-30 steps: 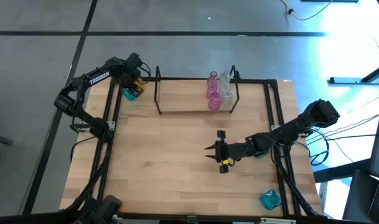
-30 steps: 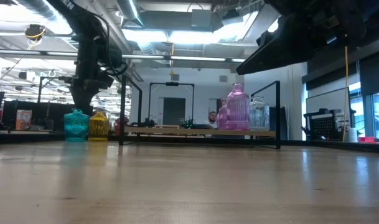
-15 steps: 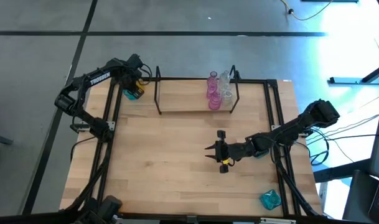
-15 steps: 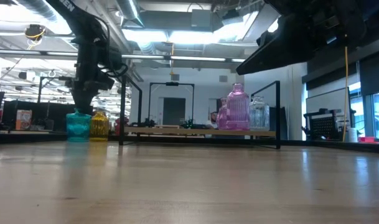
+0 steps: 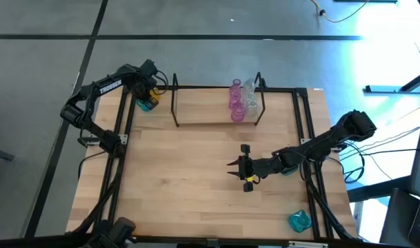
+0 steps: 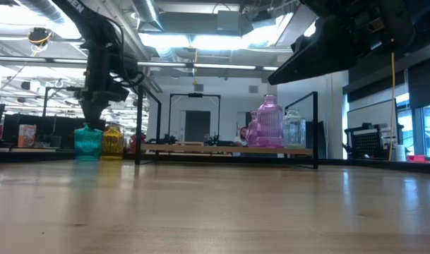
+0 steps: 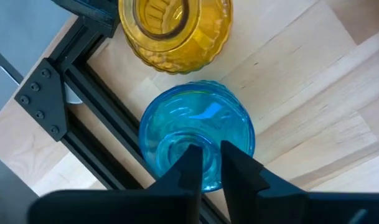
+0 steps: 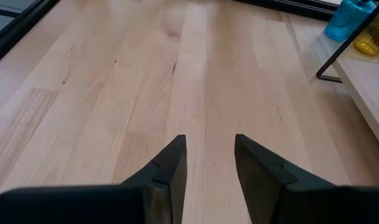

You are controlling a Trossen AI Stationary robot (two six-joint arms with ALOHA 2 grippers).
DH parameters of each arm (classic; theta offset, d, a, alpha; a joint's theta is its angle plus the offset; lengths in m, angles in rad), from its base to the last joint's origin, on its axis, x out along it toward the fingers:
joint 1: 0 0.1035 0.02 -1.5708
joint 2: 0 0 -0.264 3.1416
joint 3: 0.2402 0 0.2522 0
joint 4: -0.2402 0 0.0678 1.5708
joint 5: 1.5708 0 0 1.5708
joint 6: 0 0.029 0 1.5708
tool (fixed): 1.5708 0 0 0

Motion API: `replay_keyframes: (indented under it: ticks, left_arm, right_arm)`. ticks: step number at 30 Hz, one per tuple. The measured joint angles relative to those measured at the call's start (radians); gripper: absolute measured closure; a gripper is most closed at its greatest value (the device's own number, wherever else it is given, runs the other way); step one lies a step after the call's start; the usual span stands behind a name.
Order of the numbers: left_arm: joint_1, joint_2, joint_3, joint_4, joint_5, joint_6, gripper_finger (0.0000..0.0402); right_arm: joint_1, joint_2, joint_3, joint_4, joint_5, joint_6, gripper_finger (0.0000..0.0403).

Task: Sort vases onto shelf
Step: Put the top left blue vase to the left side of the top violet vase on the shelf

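left arm: reaching to the far left corner of the worktop, elbow bent out past the left edge
left gripper (image 7: 206, 163): pointing down, dark fingers (image 7: 190, 167) pinching close together on the neck of the translucent teal-blue glass vase (image 7: 197, 142)
right arm: stretching in low from the right edge toward the middle of the worktop
right gripper (image 8: 209, 163): hanging tilted downward well above the wood, dark fingers (image 8: 168, 167) standing apart, gripping nothing
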Motion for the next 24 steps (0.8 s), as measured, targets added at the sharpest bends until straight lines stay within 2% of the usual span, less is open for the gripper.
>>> replay_keyframes:
  ticks: [2,6,11,24]
  left_arm:
    - [0.0,0.0,0.0,-0.004,0.0,0.014,0.038]
    - [-0.006,0.0,0.0,-0.024,-0.01,0.022,0.038]
    - [-0.042,-0.021,0.006,-0.07,-0.07,0.041,0.038]
    - [-0.115,-0.145,0.106,-0.159,-0.106,0.037,0.0379]
  right_arm:
    - [0.0,0.0,0.0,0.0,0.0,0.0,0.0283]
    - [0.0,0.0,0.0,0.0,0.0,0.0,0.0283]
    - [0.0,0.0,0.0,0.0,0.0,0.0,0.0283]
    - [0.0,0.0,0.0,0.001,0.0,0.0,0.0283]
